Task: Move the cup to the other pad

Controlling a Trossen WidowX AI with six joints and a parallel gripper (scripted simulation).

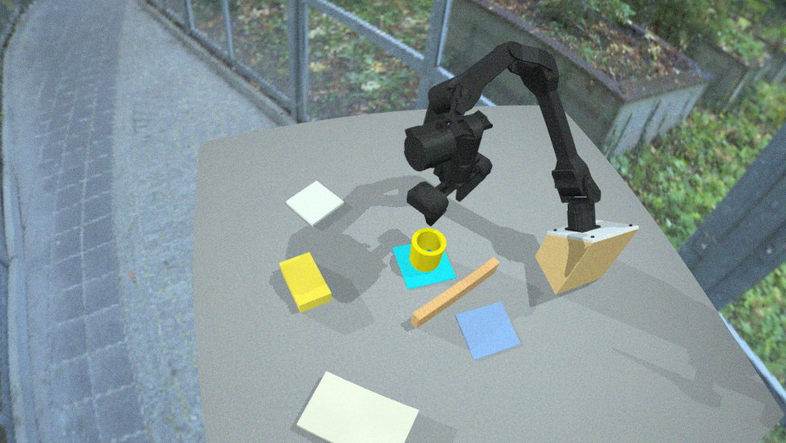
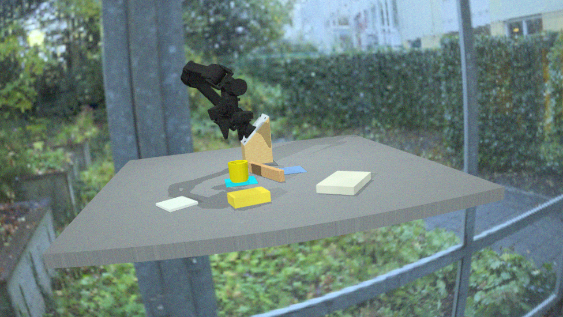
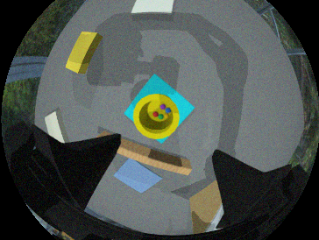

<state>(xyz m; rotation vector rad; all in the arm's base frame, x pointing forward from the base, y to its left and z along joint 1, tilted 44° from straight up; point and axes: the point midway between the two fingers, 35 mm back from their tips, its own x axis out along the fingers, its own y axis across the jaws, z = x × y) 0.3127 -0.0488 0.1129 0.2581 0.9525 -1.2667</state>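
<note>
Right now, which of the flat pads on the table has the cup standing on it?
The cyan pad carries the yellow cup. The blue pad beyond the wooden bar and the white pad are bare.

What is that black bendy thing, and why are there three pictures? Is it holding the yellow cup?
It is a black robot arm with open jaws at its end. One picture looks down from above, one from the side, and the round one from a camera beside the jaws. The yellow cup stands upright on a turquoise square pad, with coloured marbles inside. Nothing is held; the jaws hang above the cup. Nearby lie a yellow block, a wooden bar and a light blue pad.
</note>
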